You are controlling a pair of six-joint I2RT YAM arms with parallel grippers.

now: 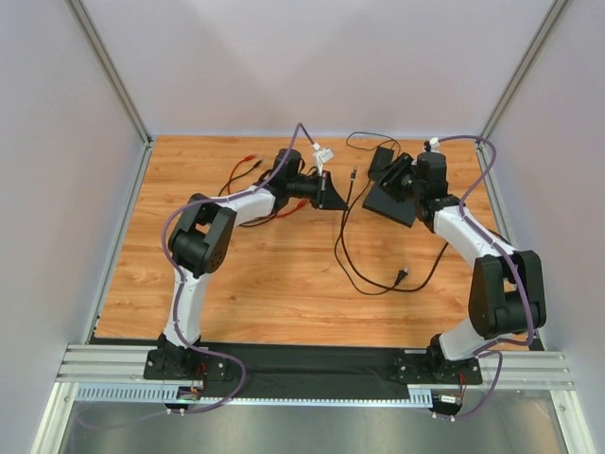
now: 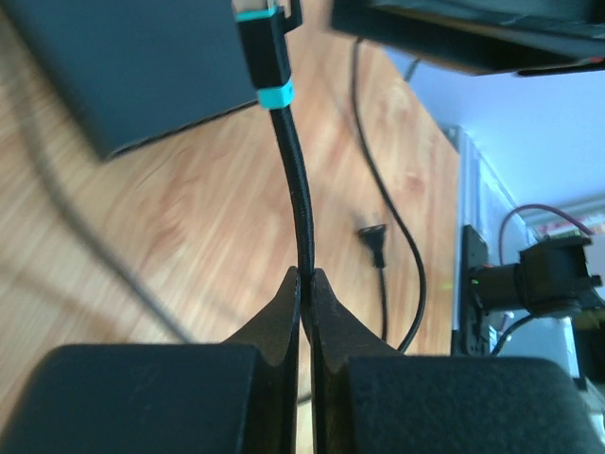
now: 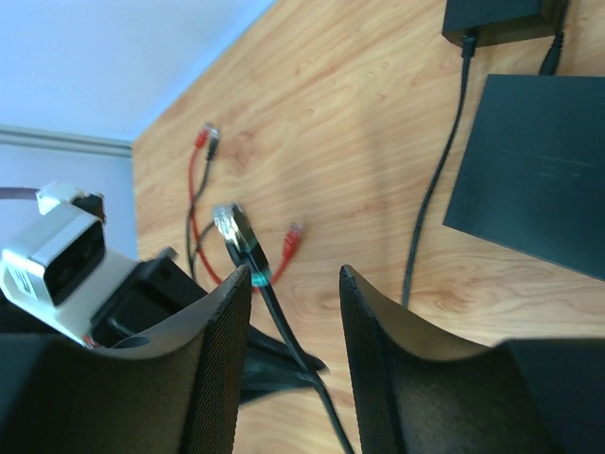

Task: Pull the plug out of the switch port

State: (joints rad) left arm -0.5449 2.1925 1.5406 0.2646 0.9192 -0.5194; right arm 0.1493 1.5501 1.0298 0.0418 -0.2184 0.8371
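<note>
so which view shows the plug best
Right wrist: the plug shows whole, with its clear tip and teal band sharp. Left wrist cuts the plug off at the top edge. In the top external view it is only a tiny sliver.

Plug point(image 1: 353, 174) (loose) near switch point(image 1: 384, 203)

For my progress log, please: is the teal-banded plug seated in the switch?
No: the plug shows its clear tip bare in the air, well apart from the switch.

Plug point(image 3: 236, 235) left of switch point(image 1: 383, 200) (adapter point(image 1: 382, 159) behind).
</note>
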